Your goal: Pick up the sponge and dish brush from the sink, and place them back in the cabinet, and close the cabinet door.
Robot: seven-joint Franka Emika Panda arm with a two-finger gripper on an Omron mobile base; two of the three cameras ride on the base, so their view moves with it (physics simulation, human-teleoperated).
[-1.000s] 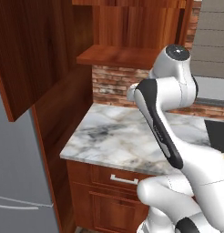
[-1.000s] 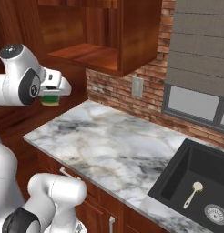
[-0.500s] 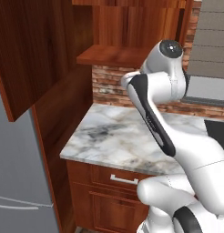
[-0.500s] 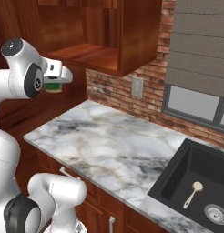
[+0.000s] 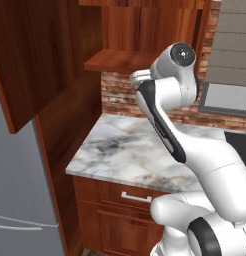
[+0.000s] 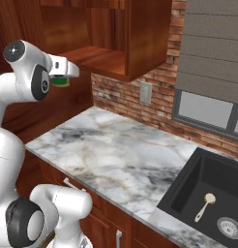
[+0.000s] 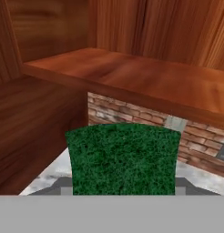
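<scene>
My gripper (image 6: pixel 61 80) is shut on the sponge (image 6: pixel 60 82), held up just below the front edge of the cabinet's inner shelf (image 6: pixel 99 57). From the hand, the sponge (image 7: pixel 123 154) shows its green face between the fingertips (image 7: pixel 64 187), with the shelf (image 7: pixel 132 77) a little above and ahead. The cabinet door (image 5: pixel 40 55) stands swung open to the left. The cream dish brush (image 6: pixel 205 205) lies in the black sink (image 6: pixel 181 193) at the far right, beside a silver drain (image 6: pixel 230 226).
A marble counter (image 6: pixel 116 155) runs under the cabinet, with drawers (image 5: pixel 135 197) below it. The brick wall (image 6: pixel 126 99) carries an outlet (image 6: pixel 146 92), and a window with a grey blind (image 6: pixel 213 58) sits above the sink. A grey fridge (image 5: pixel 20 200) stands at the left.
The arm has lifted the sponge up and slightly toward the cabinet shelf. The grip on it is unchanged, and the dish brush has not moved.
</scene>
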